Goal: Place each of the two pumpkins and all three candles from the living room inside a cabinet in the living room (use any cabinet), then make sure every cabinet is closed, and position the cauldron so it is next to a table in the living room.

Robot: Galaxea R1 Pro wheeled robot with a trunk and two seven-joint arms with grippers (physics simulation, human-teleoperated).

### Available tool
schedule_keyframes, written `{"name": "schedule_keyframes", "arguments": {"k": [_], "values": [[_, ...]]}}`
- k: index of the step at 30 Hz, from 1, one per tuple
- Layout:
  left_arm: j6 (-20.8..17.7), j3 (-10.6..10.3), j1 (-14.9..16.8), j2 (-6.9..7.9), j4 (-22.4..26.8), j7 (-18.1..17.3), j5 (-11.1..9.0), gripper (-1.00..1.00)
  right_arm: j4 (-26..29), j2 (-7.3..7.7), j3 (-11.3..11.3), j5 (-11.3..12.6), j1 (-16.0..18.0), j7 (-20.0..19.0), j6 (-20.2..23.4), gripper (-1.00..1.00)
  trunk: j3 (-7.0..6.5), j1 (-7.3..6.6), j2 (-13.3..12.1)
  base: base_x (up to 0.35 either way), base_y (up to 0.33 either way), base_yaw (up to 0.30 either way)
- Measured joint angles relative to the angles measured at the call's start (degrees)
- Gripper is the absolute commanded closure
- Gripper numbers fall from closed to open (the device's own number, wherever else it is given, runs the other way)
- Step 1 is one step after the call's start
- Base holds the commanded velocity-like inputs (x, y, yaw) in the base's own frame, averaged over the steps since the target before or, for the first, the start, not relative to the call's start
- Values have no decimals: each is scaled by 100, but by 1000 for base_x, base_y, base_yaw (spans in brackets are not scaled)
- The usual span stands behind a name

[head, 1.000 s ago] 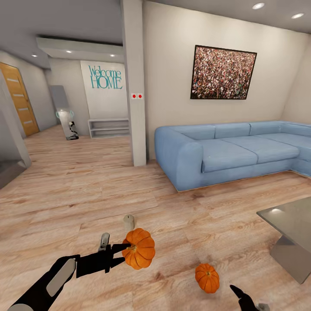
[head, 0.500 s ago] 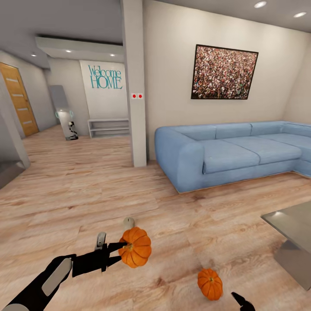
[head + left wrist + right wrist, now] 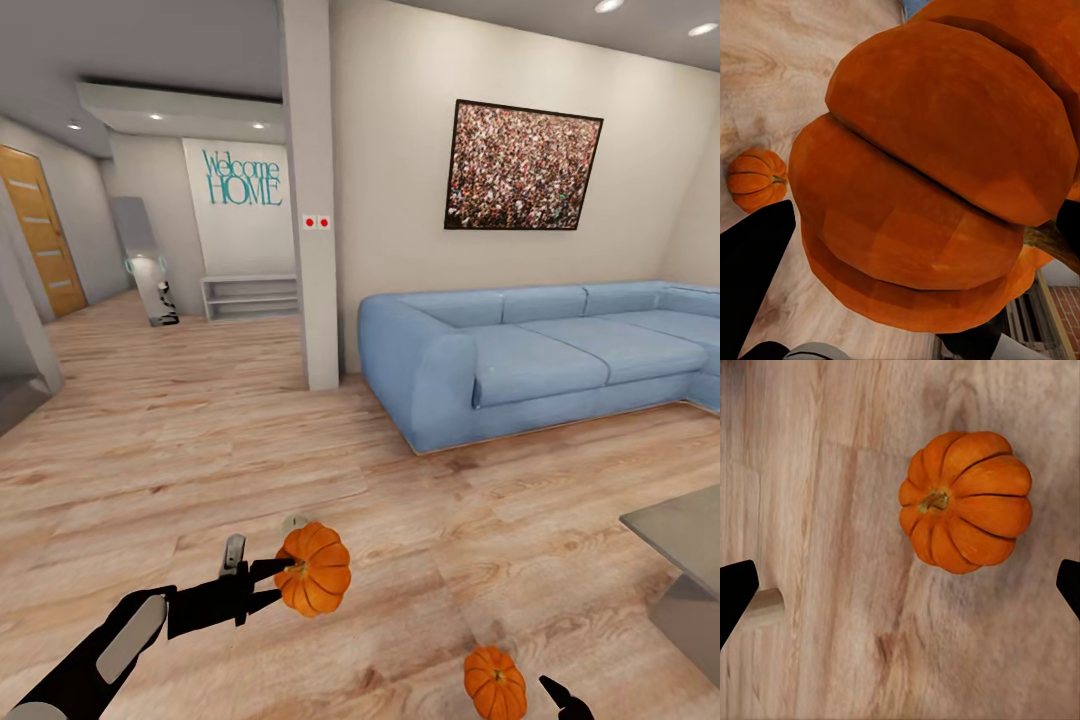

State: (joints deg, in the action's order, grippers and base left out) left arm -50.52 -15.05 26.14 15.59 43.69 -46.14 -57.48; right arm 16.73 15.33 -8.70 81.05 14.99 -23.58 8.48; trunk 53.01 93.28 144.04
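In the head view the left pincer (image 3: 283, 583) reaches forward low over the wooden floor (image 3: 200, 440), its two dark fingers clamped on a bright-orange pumpkin (image 3: 314, 569) held clear of the boards. The held pumpkin lies on its side, its stem end turned back toward the pincer, so its stem axis runs roughly level. Just behind it a pale candle (image 3: 293, 523) stands on the floor, mostly hidden by the pumpkin. Further right, near the bottom edge, a second pumpkin (image 3: 494, 682) sits upright on the floor, stem up. Just beside it a black fingertip of the right pincer (image 3: 566, 700) shows; in the right wrist view its fingers stand wide apart with that pumpkin (image 3: 965, 502) on the floor between and beyond them, untouched. A blue sofa (image 3: 540, 350) lines the far wall, and the corner of a grey table (image 3: 685, 535) shows at the right edge.
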Motion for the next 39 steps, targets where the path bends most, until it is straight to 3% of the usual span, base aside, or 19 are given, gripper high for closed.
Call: {"name": "schedule_keyframes", "arguments": {"k": [11,16,39], "values": [[7,11,0,9,25,-9,-8,100,9,0,-5,-19,0,-6,-46,-100,0,0,0,1,0,0],[4,147,0,1,96,-9,-18,100,56,0,5,-24,1,-7,-77,-100,110,13,6,0,0,0],[11,166,-2,0,175,-8,-2,100,205,9,37,52,7,-483,-2,-100,620,73,37,0,0,0]]}}
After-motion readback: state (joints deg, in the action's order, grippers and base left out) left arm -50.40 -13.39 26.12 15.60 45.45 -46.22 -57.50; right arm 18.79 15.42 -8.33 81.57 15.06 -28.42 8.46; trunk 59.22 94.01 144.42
